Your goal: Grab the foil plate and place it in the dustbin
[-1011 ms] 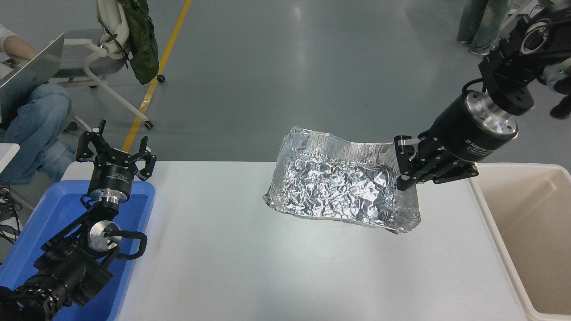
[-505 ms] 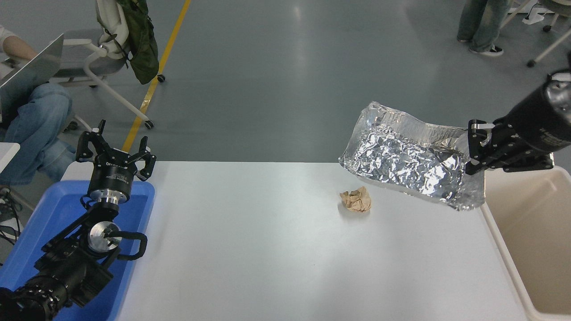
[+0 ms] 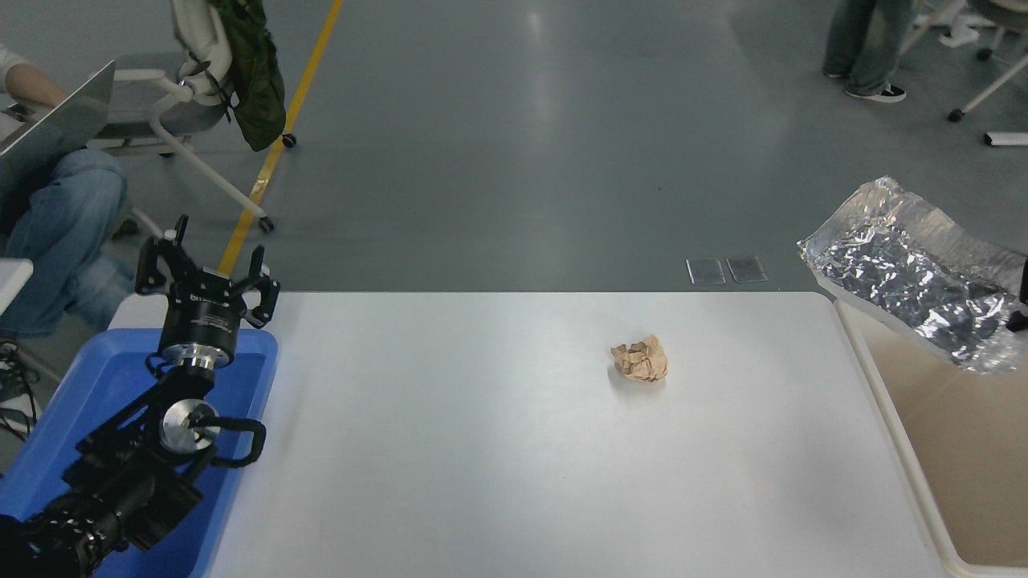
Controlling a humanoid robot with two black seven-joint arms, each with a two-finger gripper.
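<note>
The foil plate [image 3: 911, 269], shiny and crinkled, hangs tilted in the air at the right edge, over the far left corner of the beige dustbin [image 3: 886, 405]. Only a black sliver of my right gripper [image 3: 1023, 299] shows at the picture's edge, against the plate's right end, and the plate stays aloft in its grip. Parked at the lower left, my left gripper [image 3: 213, 258] points away from me above the blue tray with its fingers spread and nothing between them.
A small crumpled brown paper ball [image 3: 640, 360] lies on the white table [image 3: 450, 449] right of centre. The blue tray [image 3: 76, 401] sits at the table's left end. A seated person [image 3: 56, 209] and a chair [image 3: 201, 96] are at far left; someone's legs [image 3: 867, 48] stand top right.
My right arm has swung right and mostly out of the picture, carrying the foil plate from above the table's middle to over the dustbin. That uncovered the paper ball. The left arm stayed put.
</note>
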